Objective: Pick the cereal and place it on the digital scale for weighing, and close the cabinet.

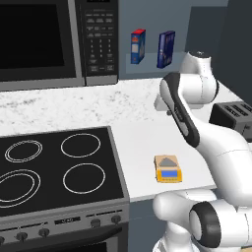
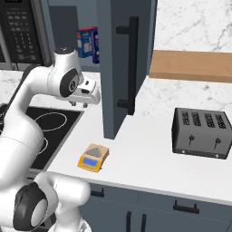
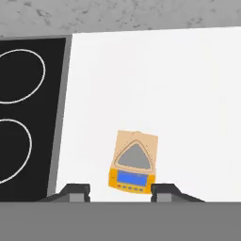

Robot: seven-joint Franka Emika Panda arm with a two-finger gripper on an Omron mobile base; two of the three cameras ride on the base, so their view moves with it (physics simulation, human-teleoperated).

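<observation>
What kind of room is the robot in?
A kitchen, most likely: there is a black stovetop with ring burners, a microwave above the counter, and a toaster.

The cabinet door stands open beside the toaster, the digital scale sits on the white counter below it

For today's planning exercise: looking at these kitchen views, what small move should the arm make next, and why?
Probably raise the gripper and swing it toward the open slate blue-grey cabinet. The small dark navy-blue cereal box stands upright on its shelf beside a blue box with a red top, untouched. The gripper is empty, pointing down at the flat orange-yellow digital scale, whose grey plate is bare.
</observation>
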